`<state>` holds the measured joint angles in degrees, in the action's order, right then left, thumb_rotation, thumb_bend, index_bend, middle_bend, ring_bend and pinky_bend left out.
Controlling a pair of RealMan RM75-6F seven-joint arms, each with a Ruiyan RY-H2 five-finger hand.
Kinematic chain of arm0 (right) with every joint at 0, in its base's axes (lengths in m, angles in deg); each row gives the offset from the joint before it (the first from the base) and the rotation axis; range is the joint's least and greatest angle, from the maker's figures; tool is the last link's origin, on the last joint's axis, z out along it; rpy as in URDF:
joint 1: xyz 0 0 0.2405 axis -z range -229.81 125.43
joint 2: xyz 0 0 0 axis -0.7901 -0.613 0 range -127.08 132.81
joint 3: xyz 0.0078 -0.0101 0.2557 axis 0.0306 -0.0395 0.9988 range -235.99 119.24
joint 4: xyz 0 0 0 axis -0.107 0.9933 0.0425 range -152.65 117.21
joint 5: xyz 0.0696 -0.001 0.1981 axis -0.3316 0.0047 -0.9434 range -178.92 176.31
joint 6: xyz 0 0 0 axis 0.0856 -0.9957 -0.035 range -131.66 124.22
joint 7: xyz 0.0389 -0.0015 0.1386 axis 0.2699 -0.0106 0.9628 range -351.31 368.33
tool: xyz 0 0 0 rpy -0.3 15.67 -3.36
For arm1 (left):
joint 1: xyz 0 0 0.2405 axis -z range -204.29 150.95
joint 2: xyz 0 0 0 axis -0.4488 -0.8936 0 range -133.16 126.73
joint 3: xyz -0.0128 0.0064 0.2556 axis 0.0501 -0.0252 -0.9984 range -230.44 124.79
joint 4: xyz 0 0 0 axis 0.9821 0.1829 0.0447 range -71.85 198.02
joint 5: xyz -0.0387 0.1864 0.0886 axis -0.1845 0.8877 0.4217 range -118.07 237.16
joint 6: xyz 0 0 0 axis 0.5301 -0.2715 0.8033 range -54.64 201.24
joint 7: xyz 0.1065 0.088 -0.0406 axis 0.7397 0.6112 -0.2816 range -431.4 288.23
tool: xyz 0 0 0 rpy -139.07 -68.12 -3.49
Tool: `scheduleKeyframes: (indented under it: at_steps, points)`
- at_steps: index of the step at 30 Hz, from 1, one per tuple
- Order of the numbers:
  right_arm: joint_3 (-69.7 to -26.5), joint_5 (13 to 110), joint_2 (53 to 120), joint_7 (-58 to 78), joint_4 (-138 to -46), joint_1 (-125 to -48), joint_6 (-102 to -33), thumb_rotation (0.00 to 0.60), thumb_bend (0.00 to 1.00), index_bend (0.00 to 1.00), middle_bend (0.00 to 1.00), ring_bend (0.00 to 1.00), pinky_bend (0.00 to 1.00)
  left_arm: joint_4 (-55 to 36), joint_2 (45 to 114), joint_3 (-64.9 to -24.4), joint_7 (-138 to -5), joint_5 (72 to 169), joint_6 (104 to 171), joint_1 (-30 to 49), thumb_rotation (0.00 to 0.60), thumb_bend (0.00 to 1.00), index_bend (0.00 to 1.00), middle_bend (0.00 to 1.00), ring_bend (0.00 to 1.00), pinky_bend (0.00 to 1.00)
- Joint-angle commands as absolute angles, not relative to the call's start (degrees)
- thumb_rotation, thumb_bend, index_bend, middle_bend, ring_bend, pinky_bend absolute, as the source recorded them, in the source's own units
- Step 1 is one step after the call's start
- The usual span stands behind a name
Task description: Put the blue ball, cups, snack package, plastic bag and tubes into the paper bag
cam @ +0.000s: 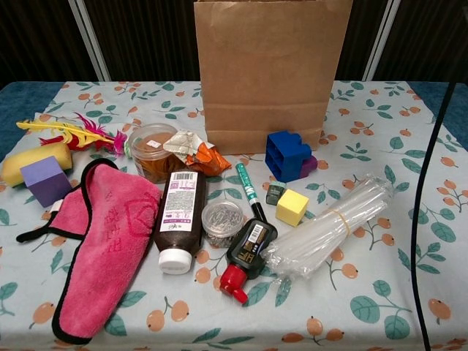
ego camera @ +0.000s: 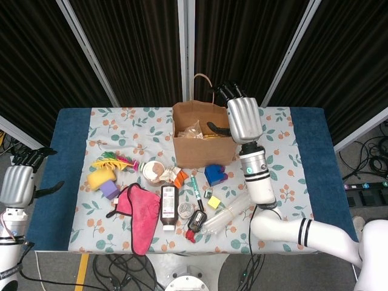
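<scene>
Right hand (ego camera: 244, 118): above the right rim of the paper bag (ego camera: 200, 148), fingers apart, holding nothing; plastic bag (ego camera: 193, 130) inside. Left hand (ego camera: 18, 183): idle off the table's left edge, fingers loosely spread. Tubes (cam: 329, 225): bundled, front right, long axis near-left to far-right; advise a mid-bundle grasp at the band, entering the bag end-first.

Brown paper bag (cam: 267, 73), pink towel (cam: 99, 245), yellow cube (cam: 292, 207) on floral tablecloth (cam: 380, 292)

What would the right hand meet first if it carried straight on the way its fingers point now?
Probably nothing on the table: the right hand points away over the far edge, toward the dark curtain; depth is unclear.
</scene>
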<state>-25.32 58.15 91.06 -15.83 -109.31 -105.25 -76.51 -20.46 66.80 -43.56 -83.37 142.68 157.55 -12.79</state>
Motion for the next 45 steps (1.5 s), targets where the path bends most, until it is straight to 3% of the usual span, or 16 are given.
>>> scheduleKeyframes:
  at_steps: [1, 4, 6, 11, 17, 21, 26, 34, 45]
  points:
    - [-23.64, 62.02, 84.31, -15.86, -116.58, -101.53, -81.2, 0.6, 0.0, 0.29, 0.31, 0.17, 0.38, -20.65, 66.86, -43.68, -83.34, 142.83, 157.46, -12.74, 0.6, 0.17, 0.33, 0.36, 0.27, 0.34]
    - [-23.72, 64.23, 77.2, -16.24, -124.29, -96.35, -84.04, 0.6, 0.0, 0.29, 0.31, 0.18, 0.38, -20.97, 66.94, -43.82, -83.15, 143.11, 157.56, -12.72, 0.6, 0.17, 0.33, 0.36, 0.27, 0.34]
    - [-26.1, 67.32, 71.29, -14.87, -129.14, -91.56, -84.35, 0.6, 0.0, 0.29, 0.31, 0.18, 0.38, -21.31, 66.95, -43.8, -82.86, 143.25, 157.55, -12.61, 0.6, 0.17, 0.33, 0.36, 0.27, 0.34]
    - [-38.14, 80.63, 56.85, -7.77, -134.22, -79.24, -82.29, 0.6, 0.0, 0.29, 0.32, 0.18, 0.37, -22.07, 66.91, -44.26, -81.94, 143.75, 157.51, -12.61, 0.6, 0.17, 0.33, 0.36, 0.27, 0.34]
    - [-50.79, 95.53, 49.75, -0.79, -131.16, -73.04, -78.4, 0.6, 0.0, 0.29, 0.31, 0.17, 0.36, -22.35, 67.49, -44.96, -80.85, 144.24, 157.12, -12.52, 0.6, 0.17, 0.33, 0.36, 0.27, 0.34]
    - [-55.62, 104.3, 51.64, -0.24, -126.83, -73.55, -75.35, 0.6, 0.0, 0.29, 0.3, 0.17, 0.33, -22.08, 68.22, -45.18, -80.06, 144.41, 157.19, -12.49, 0.6, 0.17, 0.33, 0.36, 0.27, 0.34]
    - [-58.35, 108.8, 58.48, -0.45, -122.73, -76.43, -70.03, 0.6, 0.0, 0.27, 0.29, 0.14, 0.31, -21.2, 69.08, -46.58, -78.89, 145.48, 157.31, -12.93, 0.6, 0.17, 0.33, 0.36, 0.27, 0.34]
    - [-57.51, 108.24, 65.82, -3.24, -120.39, -83.0, -60.22, 0.6, 0.0, 0.22, 0.25, 0.08, 0.21, -18.92, 69.2, -49.09, -77.71, 147.81, 158.11, -14.15, 0.6, 0.17, 0.33, 0.36, 0.27, 0.34]
    - [-57.28, 101.02, 75.23, -5.19, -113.09, -87.34, -51.97, 0.6, 0.0, 0.21, 0.23, 0.07, 0.2, -17.46, 68.98, -50.05, -77.53, 148.83, 159.67, -15.46, 0.6, 0.17, 0.33, 0.36, 0.27, 0.34]
